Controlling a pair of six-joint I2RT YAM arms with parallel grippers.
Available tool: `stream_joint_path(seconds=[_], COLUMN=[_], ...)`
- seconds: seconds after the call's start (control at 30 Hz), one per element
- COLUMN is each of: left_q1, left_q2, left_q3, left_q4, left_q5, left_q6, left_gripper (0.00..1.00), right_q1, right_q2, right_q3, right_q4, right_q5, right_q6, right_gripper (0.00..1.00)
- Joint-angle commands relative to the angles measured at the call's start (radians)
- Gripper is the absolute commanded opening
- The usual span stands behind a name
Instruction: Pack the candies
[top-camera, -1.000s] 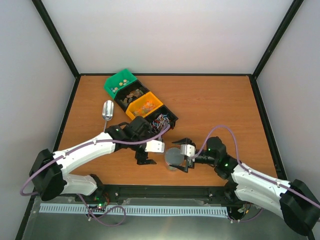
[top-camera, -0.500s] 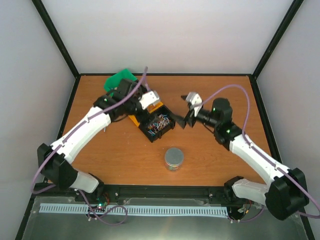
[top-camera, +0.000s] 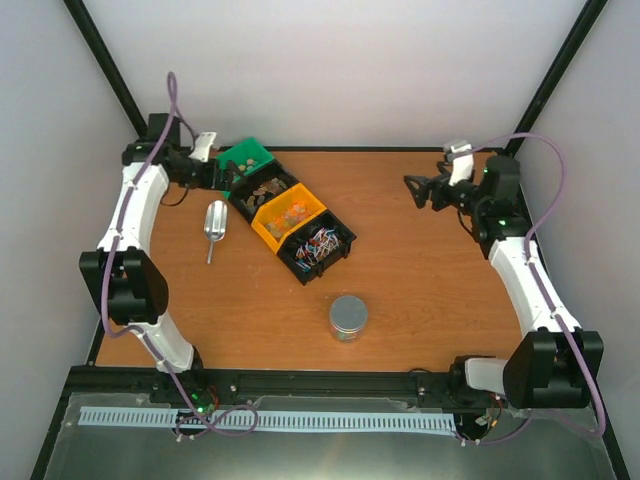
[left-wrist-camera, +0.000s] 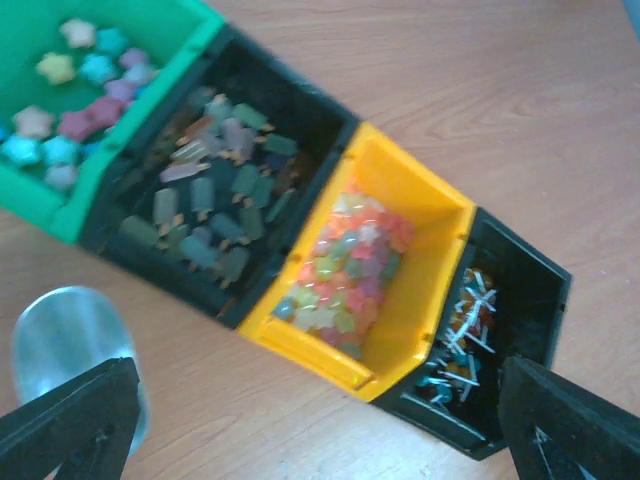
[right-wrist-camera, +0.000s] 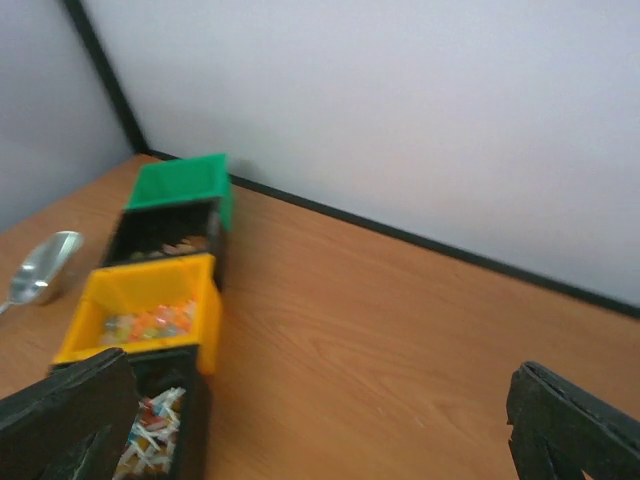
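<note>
Candies (left-wrist-camera: 350, 265) fill four small open bins set touching in a diagonal row on the wooden surface (top-camera: 430, 280). Some have already been packed.

Nearest the arm bases, a round silver tin (top-camera: 348, 318) stands alone, well apart from both arms. Its top looks closed, though that is hard to confirm.

Beyond it the row begins with an end black bin (left-wrist-camera: 540, 290) of red, blue and white sweets. Next is a yellow bin (left-wrist-camera: 420, 200) of orange-yellow ones. A middle black bin (left-wrist-camera: 300, 110) holds brownish pieces, and a green bin (left-wrist-camera: 190, 20) holds pale star shapes at the far left.

A small metal scoop (top-camera: 214, 222) lies flat just left of the row, bowl towards the back.

Furthest back, the left gripper (top-camera: 218, 172) hovers beside the green bin. Its jaws are spread wide and empty. The right gripper (top-camera: 415, 192) hangs over bare wood near the far right corner. Its jaws are likewise parted and hold nothing.

Likely risks: the scoop lies flat, so jaws closing on its thin handle could slip or skid it away. The left jaws sit close to the green bin, and dropping there could clip its rim. Because the bins touch, one knock would shift the whole row and scatter sweets. If the tin is lidded, scooping more would leave nowhere to tip them.
</note>
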Motion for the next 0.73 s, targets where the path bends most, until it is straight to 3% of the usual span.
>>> stream_joint_path(seconds=[0.0, 0.17, 0.33, 0.7], left_q1=[0.098, 0.141, 0.141, 0.141], left_q2=[0.008, -0.093, -0.143, -0.167], left_q3=[-0.045, -0.29, -0.403, -0.426], left_q4=[-0.061, 0.064, 0.124, 0.161], left_q5=[0.033, -0.093, -0.119, -0.154], left_q6=[-0.049, -0.003, -0.032, -0.072], left_gripper=[1.0, 1.0, 1.0, 1.0], right_q1=[-0.141, -0.289, -0.353, -0.353], right_q2=[-0.002, -0.043, -0.082, -0.135], right_q3=[-0.058, -0.229, -0.326, -0.346], right_q4=[-0.112, -0.116, -0.14, -0.126], right_q5=[-0.019, -0.021, -0.044, -0.084], right_q6=[0.034, 0.001, -0.075, -0.088], right_gripper=[1.0, 1.0, 1.0, 1.0])
